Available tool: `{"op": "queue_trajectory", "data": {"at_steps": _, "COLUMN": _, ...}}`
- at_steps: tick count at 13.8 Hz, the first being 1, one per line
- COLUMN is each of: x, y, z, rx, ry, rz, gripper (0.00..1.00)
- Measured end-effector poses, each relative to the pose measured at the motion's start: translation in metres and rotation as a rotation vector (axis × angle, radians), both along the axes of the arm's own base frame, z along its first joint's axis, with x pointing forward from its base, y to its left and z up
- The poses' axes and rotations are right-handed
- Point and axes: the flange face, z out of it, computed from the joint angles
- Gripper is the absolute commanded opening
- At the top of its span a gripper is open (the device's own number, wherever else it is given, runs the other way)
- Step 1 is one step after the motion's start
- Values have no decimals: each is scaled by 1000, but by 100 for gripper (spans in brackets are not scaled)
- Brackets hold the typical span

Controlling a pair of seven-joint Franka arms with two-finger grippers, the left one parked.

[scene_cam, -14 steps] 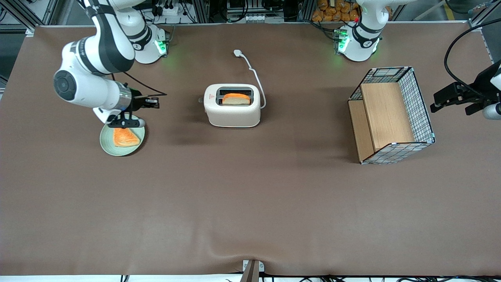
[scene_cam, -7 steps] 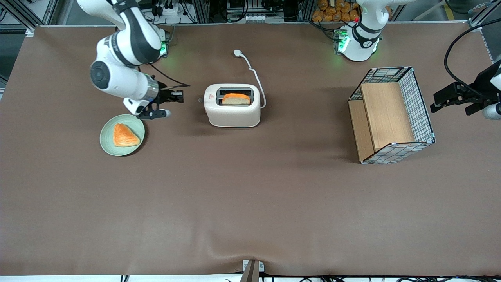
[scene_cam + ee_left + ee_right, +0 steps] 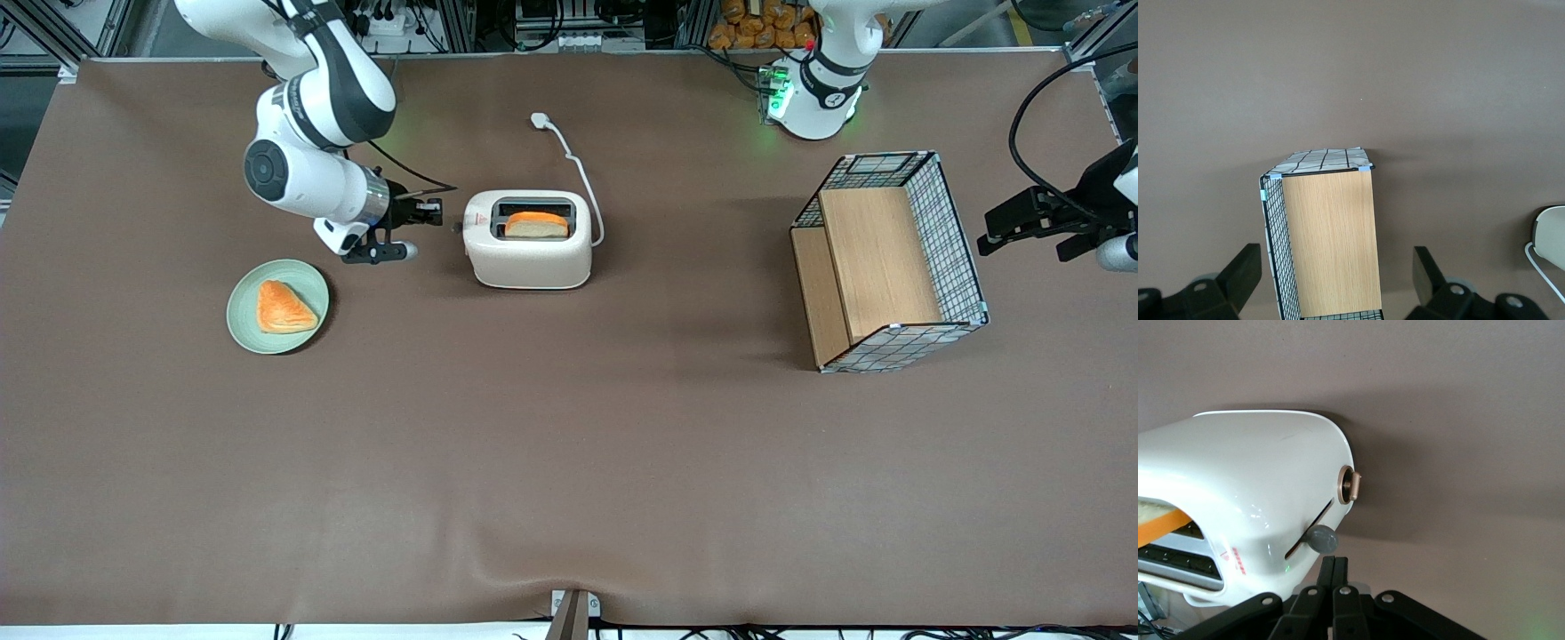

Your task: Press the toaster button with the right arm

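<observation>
Nearest the front camera, the plate [image 3: 277,307] with its pastry [image 3: 284,308] sits on the worktop [image 3: 569,462] toward the working arm's end. Farther off, the right arm [image 3: 311,133] holds its tool [image 3: 425,233] just beside the toaster [image 3: 528,238], fingers [image 3: 1335,577] pressed together just short of the button [image 3: 1322,538] (the grey lever, not the bronze knob [image 3: 1351,485]). Approach looks nearly finished; next the tool must get above the button and push it down its slot [image 3: 1309,532].

We see a cream-white toaster [image 3: 528,240] with a grey toaster button [image 3: 1322,538], orange-crusted bread [image 3: 536,224], a black pincer [image 3: 1335,576], a brown table [image 3: 569,462].
</observation>
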Motion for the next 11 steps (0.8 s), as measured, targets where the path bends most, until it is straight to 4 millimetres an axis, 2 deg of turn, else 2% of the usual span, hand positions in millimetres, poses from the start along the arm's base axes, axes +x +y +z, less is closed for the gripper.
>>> {"op": "queue_trajectory", "data": {"at_steps": 4, "x": 0, "y": 5, "z": -12, "rx": 3, "ry": 10, "rz": -22, "gripper": 0}}
{"op": "queue_trajectory", "data": {"at_steps": 11, "x": -6, "y": 22, "z": -21, "rx": 8, "ry": -4, "rz": -21, "gripper": 0}}
